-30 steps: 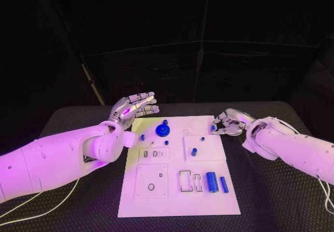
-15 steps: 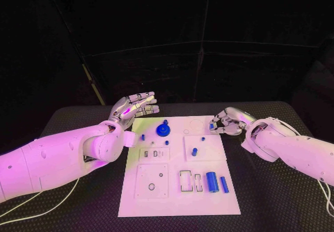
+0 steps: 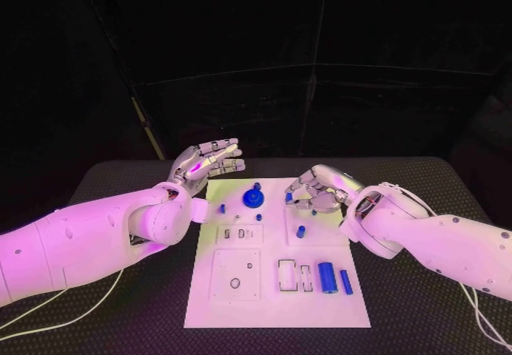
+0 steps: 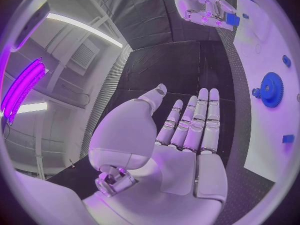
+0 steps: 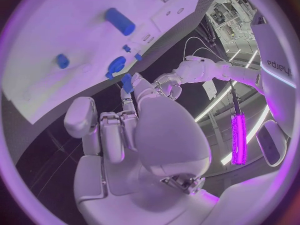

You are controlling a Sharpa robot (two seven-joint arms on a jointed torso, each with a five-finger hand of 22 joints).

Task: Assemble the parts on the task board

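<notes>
The board [image 3: 277, 296] is only partly filled, I judge. A gear [image 3: 254, 197] stands near its far edge, a few small pegs [image 3: 301, 231] stand upright around the middle, and two cylinders [image 3: 328, 277] lie side by side near the close right corner, next to open rectangular slots [image 3: 286, 274]. Several recesses look unfilled, so most of the fitting seems left to do. The right hand [image 3: 317, 191] pinches a small blue part [image 5: 127, 82] at its fingertips, its fingers curled in over the far right section of the board; the right wrist view shows the piece clearly between the fingertips. The left hand [image 3: 205, 164] hangs off the board's far left corner, raised, palm sideways, with fingers spread and nothing in it. Against the frames from a moment ago, the right hand has travelled inward from the board's right edge to over the board, carrying the part along. The left hand has barely shifted, and the pieces on the board lie as before.
</notes>
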